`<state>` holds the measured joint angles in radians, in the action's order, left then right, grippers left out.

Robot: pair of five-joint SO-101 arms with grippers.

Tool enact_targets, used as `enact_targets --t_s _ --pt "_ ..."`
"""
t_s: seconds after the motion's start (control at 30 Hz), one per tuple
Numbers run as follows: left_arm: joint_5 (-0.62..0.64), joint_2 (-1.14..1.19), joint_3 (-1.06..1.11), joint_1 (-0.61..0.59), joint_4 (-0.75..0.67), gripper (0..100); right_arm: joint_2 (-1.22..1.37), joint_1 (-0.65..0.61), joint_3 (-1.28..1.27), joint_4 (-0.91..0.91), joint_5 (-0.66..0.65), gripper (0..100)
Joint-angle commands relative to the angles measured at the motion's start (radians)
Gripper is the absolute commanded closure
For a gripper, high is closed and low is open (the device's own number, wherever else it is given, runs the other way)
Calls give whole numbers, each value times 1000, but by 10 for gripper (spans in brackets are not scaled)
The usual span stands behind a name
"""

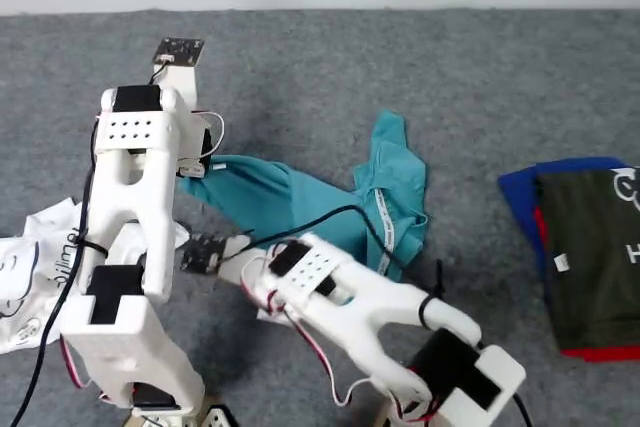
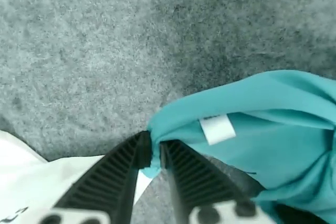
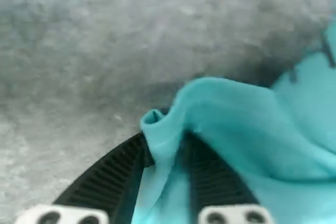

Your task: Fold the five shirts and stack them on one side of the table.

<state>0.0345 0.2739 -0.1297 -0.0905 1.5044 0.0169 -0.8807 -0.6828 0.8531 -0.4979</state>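
A teal shirt (image 1: 330,197) lies crumpled and partly spread on the grey carpeted table (image 1: 480,87) near the middle. My left gripper (image 1: 192,171) is at the shirt's left end, shut on a fold of its edge (image 2: 152,148) close to a white label (image 2: 217,128). My right gripper (image 1: 232,250) is at the shirt's near edge, and its black fingers (image 3: 126,166) are closing on a bunched fold of teal cloth (image 3: 167,150). The fold in my left gripper is raised slightly off the table.
A white shirt (image 1: 30,272) lies unfolded at the left edge, and its cloth (image 2: 42,182) reaches under my left gripper. A folded stack (image 1: 590,257) of blue, red and dark olive shirts sits at the right edge. Bare carpet lies behind the teal shirt.
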Motion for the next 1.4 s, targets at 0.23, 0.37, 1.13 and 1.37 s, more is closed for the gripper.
enact_targets --t_s 0.23,0.37,1.13,1.37 --pt "-2 -52 -2 6 -6 987 -463 214 157 294 -14 988" --pt "-2 -52 -2 6 15 987 -634 323 267 400 -14 988" --pt "-2 -51 -636 55 210 987 -668 881 456 -73 81 988" --pt "-2 21 -802 -3 -8 987 -432 891 609 -308 80 988"
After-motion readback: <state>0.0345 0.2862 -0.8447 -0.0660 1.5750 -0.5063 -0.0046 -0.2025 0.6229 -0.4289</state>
